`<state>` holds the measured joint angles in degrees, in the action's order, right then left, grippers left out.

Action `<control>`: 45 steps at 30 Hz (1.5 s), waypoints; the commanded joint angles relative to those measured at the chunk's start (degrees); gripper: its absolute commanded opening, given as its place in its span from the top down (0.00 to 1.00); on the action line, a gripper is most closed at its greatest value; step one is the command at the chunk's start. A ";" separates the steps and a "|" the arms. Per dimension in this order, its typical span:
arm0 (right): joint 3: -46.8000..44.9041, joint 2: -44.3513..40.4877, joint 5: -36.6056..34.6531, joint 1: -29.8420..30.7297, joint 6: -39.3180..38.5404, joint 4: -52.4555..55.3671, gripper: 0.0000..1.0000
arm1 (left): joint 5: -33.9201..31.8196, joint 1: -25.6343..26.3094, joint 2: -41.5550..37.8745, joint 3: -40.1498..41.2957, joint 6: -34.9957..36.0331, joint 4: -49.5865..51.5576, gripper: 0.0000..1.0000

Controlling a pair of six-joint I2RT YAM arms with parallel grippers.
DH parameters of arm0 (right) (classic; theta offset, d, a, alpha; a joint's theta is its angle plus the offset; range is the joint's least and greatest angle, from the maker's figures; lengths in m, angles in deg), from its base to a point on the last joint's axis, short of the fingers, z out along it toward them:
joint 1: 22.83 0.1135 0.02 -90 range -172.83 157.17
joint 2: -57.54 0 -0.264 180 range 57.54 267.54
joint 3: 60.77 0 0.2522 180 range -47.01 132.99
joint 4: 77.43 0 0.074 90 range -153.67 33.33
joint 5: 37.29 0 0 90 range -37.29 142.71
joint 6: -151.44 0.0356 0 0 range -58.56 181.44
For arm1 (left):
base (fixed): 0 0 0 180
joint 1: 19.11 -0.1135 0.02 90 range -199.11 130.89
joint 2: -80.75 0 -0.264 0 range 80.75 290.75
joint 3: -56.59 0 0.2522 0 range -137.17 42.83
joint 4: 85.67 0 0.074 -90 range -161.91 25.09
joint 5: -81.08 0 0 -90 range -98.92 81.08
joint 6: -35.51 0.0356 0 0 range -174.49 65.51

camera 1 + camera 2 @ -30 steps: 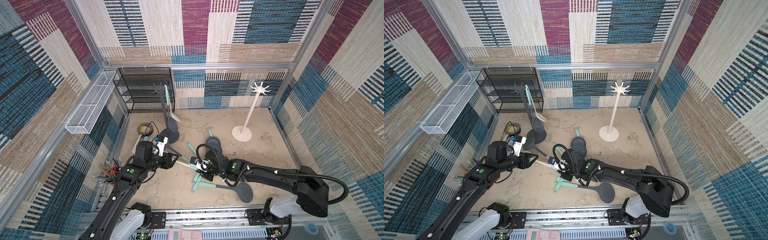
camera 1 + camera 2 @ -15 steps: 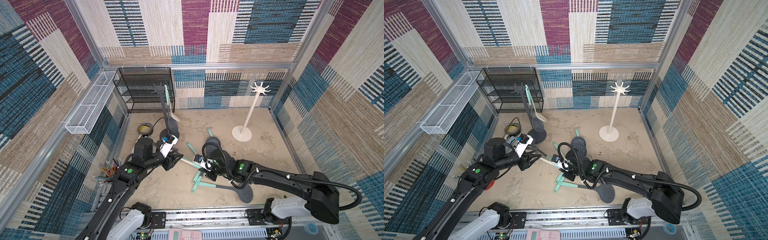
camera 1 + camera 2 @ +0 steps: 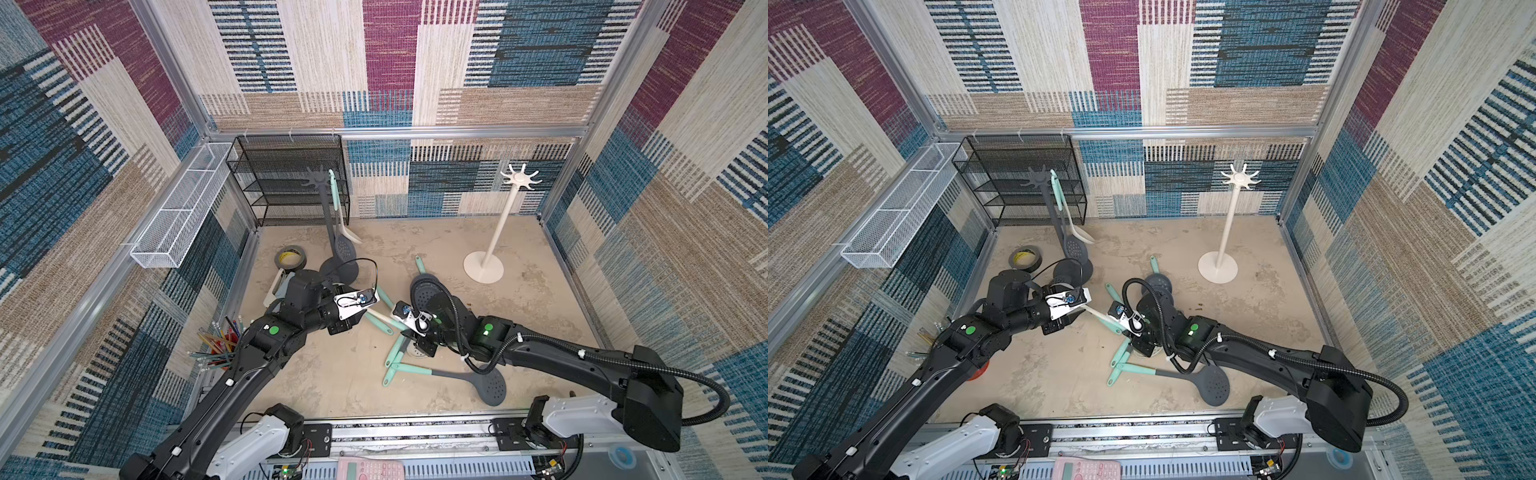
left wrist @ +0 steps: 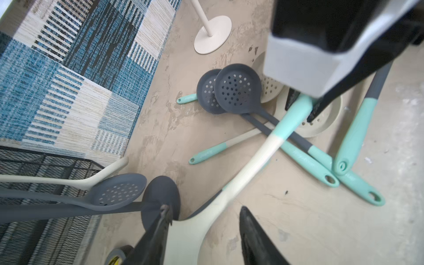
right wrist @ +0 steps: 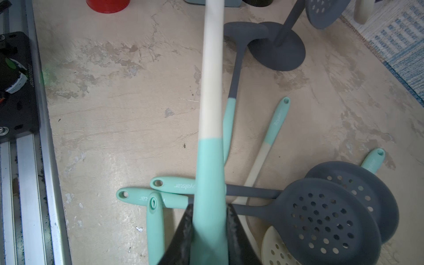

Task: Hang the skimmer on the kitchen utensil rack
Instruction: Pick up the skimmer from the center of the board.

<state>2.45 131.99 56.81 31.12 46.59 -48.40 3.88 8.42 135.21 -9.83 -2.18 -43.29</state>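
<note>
Patchwork woven walls in blue, magenta and beige, framed in aluminium, close in a mottled beige surface. A black mesh shelf stands in the far left corner, a white wire basket hangs on the left wall, a grey utensil rack with two skimmers hung on it stands just before the shelf, and a white utensil rack stands well to the right. The cream skimmer is held above the surface between the arms: the right pincer is clamped on its mint handle, and the left pincer stands part open astride its cream head, one finger clear of it. A heap of skimmers lies crossed beside the right arm, and a tape roll lies near the grey rack's foot.
</note>
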 commanded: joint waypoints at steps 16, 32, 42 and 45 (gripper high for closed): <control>-0.31 -3.60 3.29 -0.82 0.68 -3.96 0.94 | -18.40 7.35 6.96 1.75 18.47 -6.25 0.57; -0.41 -7.53 0.94 -0.82 0.78 -5.80 0.85 | -24.01 8.82 6.69 5.60 24.78 -14.82 0.94; 1.17 -14.41 -9.98 -0.87 1.78 -11.03 0.42 | -18.34 8.94 5.13 4.46 12.58 -11.91 1.00; 0.95 -17.12 -13.82 -1.05 2.30 -13.90 0.33 | -15.20 8.84 5.72 2.43 4.01 -9.84 1.00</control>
<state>3.08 116.73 48.96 30.16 47.55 -56.86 -15.69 17.34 140.72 -5.63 12.99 -53.89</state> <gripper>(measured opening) 0.638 0.103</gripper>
